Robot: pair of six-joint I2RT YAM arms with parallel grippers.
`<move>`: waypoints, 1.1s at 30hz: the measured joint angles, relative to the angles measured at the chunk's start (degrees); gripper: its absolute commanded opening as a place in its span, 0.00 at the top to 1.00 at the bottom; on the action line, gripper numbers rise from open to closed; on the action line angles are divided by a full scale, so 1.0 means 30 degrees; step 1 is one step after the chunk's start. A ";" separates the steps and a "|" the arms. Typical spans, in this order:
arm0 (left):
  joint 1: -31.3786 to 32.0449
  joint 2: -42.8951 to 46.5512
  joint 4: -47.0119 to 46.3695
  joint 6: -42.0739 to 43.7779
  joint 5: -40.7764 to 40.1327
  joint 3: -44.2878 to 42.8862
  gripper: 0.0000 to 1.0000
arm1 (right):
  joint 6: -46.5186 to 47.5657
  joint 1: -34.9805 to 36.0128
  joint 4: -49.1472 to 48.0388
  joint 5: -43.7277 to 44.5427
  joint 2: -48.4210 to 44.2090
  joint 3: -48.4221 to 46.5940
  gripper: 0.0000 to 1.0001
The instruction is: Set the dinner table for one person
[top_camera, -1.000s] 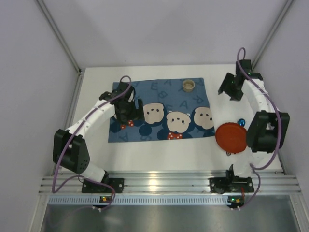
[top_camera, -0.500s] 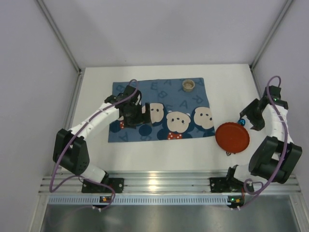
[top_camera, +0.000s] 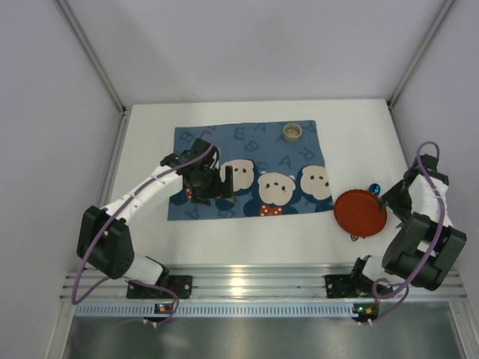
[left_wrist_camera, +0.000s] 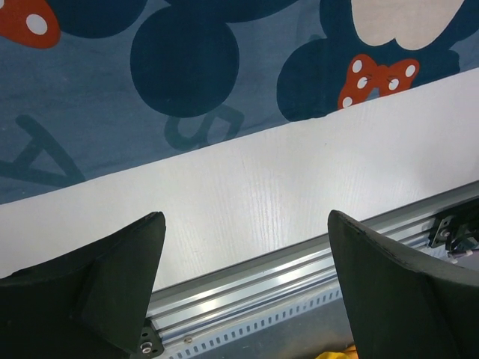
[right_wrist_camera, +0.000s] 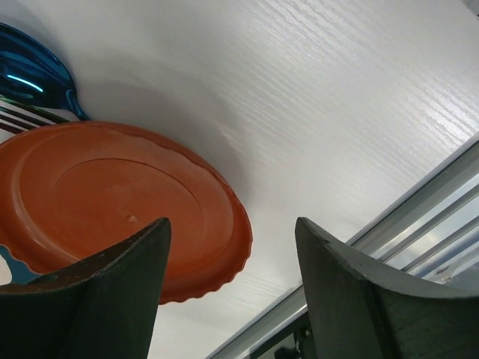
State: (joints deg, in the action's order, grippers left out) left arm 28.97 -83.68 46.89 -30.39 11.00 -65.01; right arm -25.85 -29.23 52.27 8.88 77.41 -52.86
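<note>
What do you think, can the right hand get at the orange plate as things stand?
Probably yes. The right hand is open, empty and close beside the orange plate; nothing lies on the plate or between them. The blue spoon at its rim sits off to the side.

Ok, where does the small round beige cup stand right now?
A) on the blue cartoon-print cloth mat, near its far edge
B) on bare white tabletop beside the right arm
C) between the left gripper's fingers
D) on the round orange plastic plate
A: the top view shows the small round beige cup on the blue cartoon-print cloth mat, near its far right corner and well apart from the round orange plastic plate.
</note>
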 measured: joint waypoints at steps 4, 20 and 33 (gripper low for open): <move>0.0430 0.0015 0.0044 -0.0117 -0.0197 -0.0015 0.06 | 0.0109 -0.0022 -0.0379 -0.0131 0.0240 0.0306 0.36; 0.0984 -0.0080 0.1107 -0.0335 -0.1129 -0.1311 0.06 | 0.0124 -0.0364 -0.2914 -0.3002 0.2601 0.2157 1.00; 0.1515 -0.0721 0.0860 -0.0867 -0.1217 -0.1319 0.07 | -0.0474 0.1523 -0.1100 -0.5799 -0.2390 -0.0692 1.00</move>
State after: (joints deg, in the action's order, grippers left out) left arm 33.52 -85.84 49.47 -32.99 7.35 -68.97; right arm -27.27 -24.67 48.97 -8.51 70.24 -54.94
